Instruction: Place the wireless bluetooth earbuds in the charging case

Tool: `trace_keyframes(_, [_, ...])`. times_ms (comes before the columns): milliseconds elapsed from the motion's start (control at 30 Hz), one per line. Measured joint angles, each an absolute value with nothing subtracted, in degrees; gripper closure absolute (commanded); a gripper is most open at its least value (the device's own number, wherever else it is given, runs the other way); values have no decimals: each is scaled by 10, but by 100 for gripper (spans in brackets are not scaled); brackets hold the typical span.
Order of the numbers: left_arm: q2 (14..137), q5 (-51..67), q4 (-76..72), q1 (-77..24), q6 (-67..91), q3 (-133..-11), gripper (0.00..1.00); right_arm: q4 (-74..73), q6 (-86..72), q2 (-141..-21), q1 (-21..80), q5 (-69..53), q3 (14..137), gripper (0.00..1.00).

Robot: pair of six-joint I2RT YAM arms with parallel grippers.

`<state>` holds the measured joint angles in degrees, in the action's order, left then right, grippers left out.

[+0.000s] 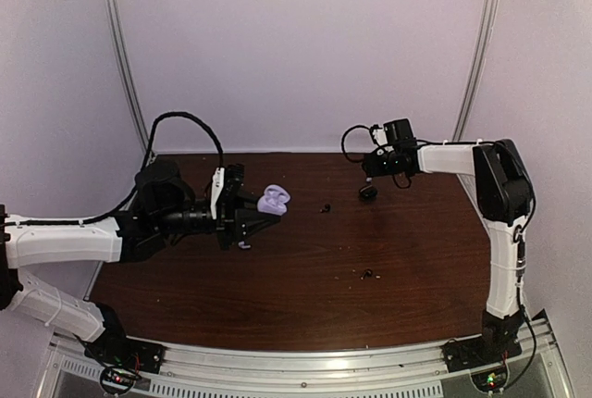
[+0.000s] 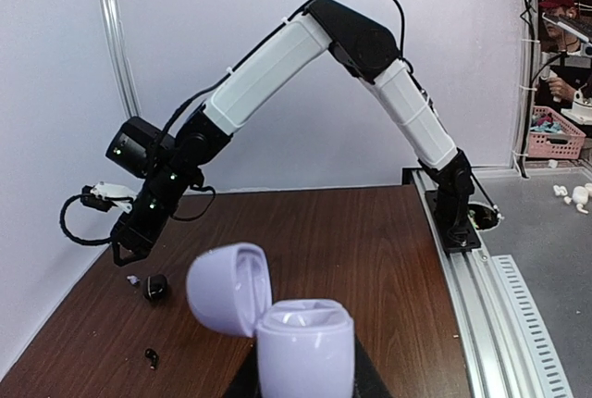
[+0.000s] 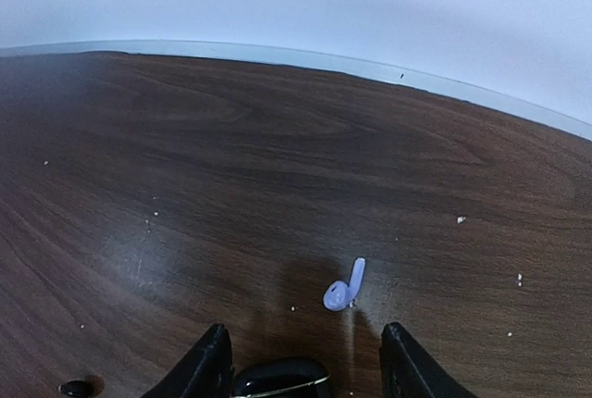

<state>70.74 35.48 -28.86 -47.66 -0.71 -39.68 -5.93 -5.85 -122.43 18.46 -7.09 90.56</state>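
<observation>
While left fingers [image 1: 252, 217] clamp the lilac case [image 2: 305, 342], right fingers [image 3: 205, 366] stand parted.

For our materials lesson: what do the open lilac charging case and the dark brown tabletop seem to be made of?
Open lilac charging case: probably glossy moulded plastic: smooth curves, soft highlights. Dark brown tabletop: wood or wood-look laminate, low sheen; grain streaks show.

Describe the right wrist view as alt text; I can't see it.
A pale lilac earbud lies on the dark wooden table just ahead of the open black fingers of the right gripper. A black rounded object sits between them.
</observation>
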Motion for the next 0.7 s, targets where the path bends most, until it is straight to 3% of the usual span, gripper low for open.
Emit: trace_keyframes(700, [702,347,-285,-477,-8,-391,100,-138,-31,-1354,177,-30,1020,54])
